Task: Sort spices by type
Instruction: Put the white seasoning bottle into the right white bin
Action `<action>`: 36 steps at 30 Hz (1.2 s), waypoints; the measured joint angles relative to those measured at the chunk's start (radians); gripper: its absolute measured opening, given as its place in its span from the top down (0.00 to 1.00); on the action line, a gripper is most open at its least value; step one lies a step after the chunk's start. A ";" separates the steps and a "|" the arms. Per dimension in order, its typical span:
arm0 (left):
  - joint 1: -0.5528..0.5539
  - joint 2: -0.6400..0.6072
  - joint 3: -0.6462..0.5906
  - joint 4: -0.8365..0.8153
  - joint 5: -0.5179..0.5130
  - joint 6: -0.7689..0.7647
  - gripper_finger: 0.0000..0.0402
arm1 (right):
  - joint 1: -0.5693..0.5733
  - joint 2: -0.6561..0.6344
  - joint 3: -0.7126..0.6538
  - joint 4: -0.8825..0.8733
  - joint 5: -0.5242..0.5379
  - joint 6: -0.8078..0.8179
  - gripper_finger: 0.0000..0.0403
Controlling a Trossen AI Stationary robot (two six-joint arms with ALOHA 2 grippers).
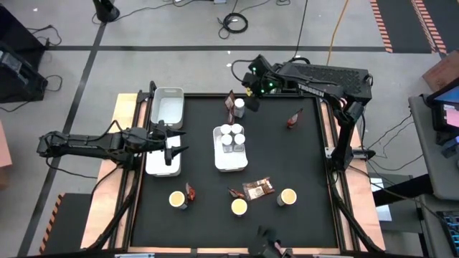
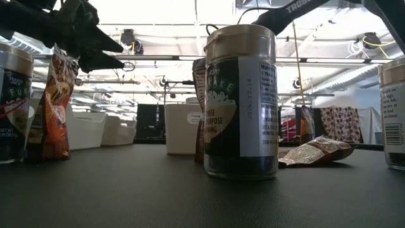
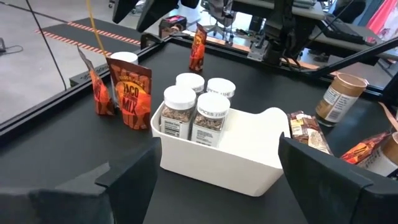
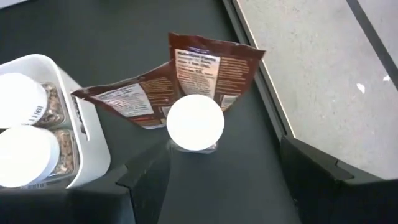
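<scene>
Spices: one white-capped jar (image 4: 195, 122) stands near the table edge below the open, empty right tool (image 1: 247, 89).

We seem to be in a robotics lab: taped concrete floor (image 1: 179, 29), loose cables (image 1: 233, 21), ceiling strip lights (image 2: 158, 9).

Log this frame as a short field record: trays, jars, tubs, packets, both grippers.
centre tray: holds four white-capped jars
loose jar: outside the tray, beside two packets
left trays: two, no spices seen inside
tubs: three near the front edge
other packets: scattered on the mat
right gripper: open, above the loose jar
left gripper: open, over the nearer left tray, empty
</scene>
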 joint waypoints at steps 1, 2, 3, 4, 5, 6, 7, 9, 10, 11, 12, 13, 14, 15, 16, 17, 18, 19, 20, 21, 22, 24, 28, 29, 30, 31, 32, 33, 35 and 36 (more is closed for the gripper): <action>0.000 0.000 0.000 0.000 0.000 0.000 0.19 | 0.003 0.000 0.000 -0.003 0.000 -0.006 0.36; 0.000 0.000 0.000 0.000 0.001 0.000 0.19 | 0.005 0.000 0.000 -0.005 0.000 -0.012 0.36; 0.000 0.000 0.000 0.000 0.001 0.000 0.19 | 0.006 0.000 0.000 -0.005 0.000 -0.017 0.36; 0.000 0.000 0.000 -0.001 0.001 0.000 0.19 | 0.007 0.000 0.000 -0.004 0.000 -0.023 0.36; 0.000 0.000 0.000 -0.003 0.001 0.000 0.19 | 0.007 0.000 0.000 -0.001 0.000 -0.024 0.36; 0.000 0.000 0.000 -0.004 0.001 0.001 0.19 | 0.007 0.000 0.000 0.004 0.000 -0.024 0.36; 0.000 0.000 0.000 -0.004 0.001 0.000 0.19 | 0.007 0.000 0.000 0.008 0.000 -0.025 0.36; 0.000 0.000 0.000 -0.006 0.001 0.000 0.19 | 0.006 0.000 0.000 0.015 -0.007 -0.025 0.36; 0.000 0.000 0.000 -0.009 0.002 0.000 0.19 | 0.006 0.000 0.000 0.021 -0.027 -0.025 0.36; 0.000 0.000 0.000 -0.013 0.002 0.000 0.19 | 0.005 0.000 0.000 0.027 -0.054 -0.025 0.36; 0.000 0.000 0.000 -0.015 0.003 0.001 0.19 | 0.005 0.000 0.000 0.031 -0.078 -0.026 0.36; 0.000 0.000 0.000 -0.015 0.003 0.000 0.19 | 0.006 0.000 0.000 0.040 -0.094 -0.026 0.36; 0.000 0.000 0.000 -0.015 0.003 0.001 0.19 | 0.007 0.000 0.000 0.048 -0.102 -0.026 0.36; 0.000 0.000 0.000 -0.015 0.003 0.001 0.19 | 0.007 0.000 0.000 0.054 -0.101 -0.027 0.36; 0.000 0.000 0.000 -0.015 0.003 0.001 0.19 | 0.007 0.000 0.000 0.058 -0.102 -0.029 0.36; 0.000 0.000 0.000 -0.015 0.004 0.001 0.19 | 0.007 0.000 0.000 0.066 -0.101 -0.030 0.36; 0.000 0.000 0.000 -0.015 0.004 0.001 0.19 | 0.006 0.000 0.000 0.073 -0.101 -0.035 0.36; 0.000 0.000 0.000 -0.015 0.004 0.001 0.19 | 0.006 0.002 -0.006 0.088 -0.101 -0.037 0.36; 0.000 0.000 0.000 -0.015 0.004 0.001 0.19 | 0.008 0.005 -0.015 0.109 -0.102 -0.039 0.36; 0.000 0.000 0.000 -0.015 0.004 0.001 0.19 | 0.009 0.010 -0.026 0.127 -0.102 -0.039 0.36; 0.000 0.000 0.000 -0.015 0.004 0.001 0.19 | 0.011 0.016 -0.038 0.134 -0.097 -0.041 0.36; 0.000 0.000 0.000 -0.015 0.004 0.001 0.19 | 0.016 0.027 -0.066 0.159 -0.096 -0.043 0.36; 0.000 0.000 0.000 -0.016 0.004 0.004 0.19 | 0.020 0.027 -0.142 0.266 -0.097 -0.043 0.36; 0.000 0.000 0.000 -0.017 0.004 0.008 0.19 | 0.020 0.027 -0.157 0.283 -0.097 -0.042 0.36; 0.000 0.000 0.000 -0.017 0.004 0.009 0.19 | 0.020 0.027 -0.170 0.299 -0.097 -0.040 0.36; 0.000 0.000 0.000 -0.018 0.004 0.010 0.19 | 0.020 0.027 -0.181 0.315 -0.096 -0.040 0.36; 0.000 0.000 0.000 -0.019 0.004 0.011 0.19 | 0.019 0.027 -0.189 0.334 -0.096 -0.042 0.36; 0.000 0.000 0.000 -0.020 0.004 0.011 0.19 | 0.019 0.026 -0.197 0.350 -0.095 -0.042 0.36; 0.000 0.000 0.000 -0.020 0.004 0.011 0.19 | 0.020 0.026 -0.216 0.383 -0.077 -0.044 0.36; 0.000 0.000 0.000 -0.020 0.004 0.011 0.19 | 0.020 0.026 -0.224 0.394 -0.069 -0.045 0.36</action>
